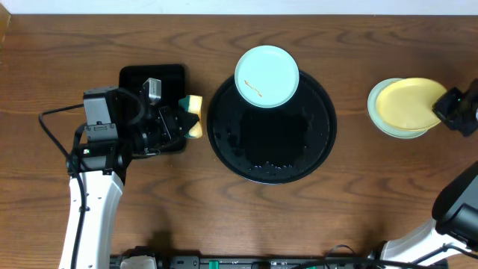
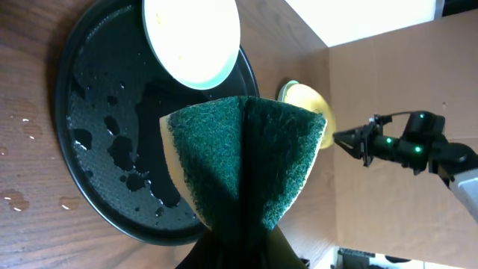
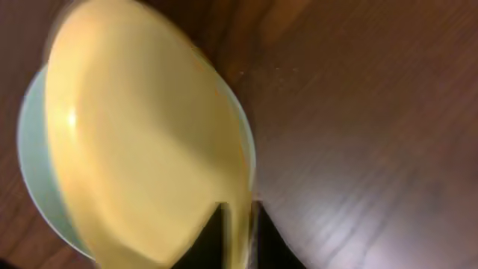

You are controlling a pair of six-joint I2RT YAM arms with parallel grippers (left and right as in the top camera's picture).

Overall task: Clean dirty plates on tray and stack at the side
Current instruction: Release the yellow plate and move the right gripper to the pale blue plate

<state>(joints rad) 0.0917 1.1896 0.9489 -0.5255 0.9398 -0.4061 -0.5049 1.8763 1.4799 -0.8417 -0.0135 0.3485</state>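
1. Your right claw [image 1: 447,104] is clamped on the rim of the yellow plate [image 1: 407,103], out at the right side of the tabletop [image 1: 351,224] and well apart from the round tray [image 1: 317,153].
2. That plate lies over a clean-looking mint plate [image 1: 376,118], so the side stack is two high. The right wrist view is blurred. The yellow plate appears tilted rather than seated flat, but you cannot be sure from it.
3. Your left claw [image 1: 187,118] pinches the sponge [image 1: 196,128] with the green scouring face turned towards its wrist camera. It hangs just beside the round tray's left rim, at the edge of the small rectangular tray [image 1: 153,78].
4. One plate is left to clean: the smeared mint plate [image 1: 267,76] rests against the round tray's far rim, with an orange-brown streak across its face.
5. The rest of the round tray holds only beads of water.
6. By this layout you are about two thirds through. What remains is to let go of the yellow plate, scrub the smeared one, and carry it over to top the stack.
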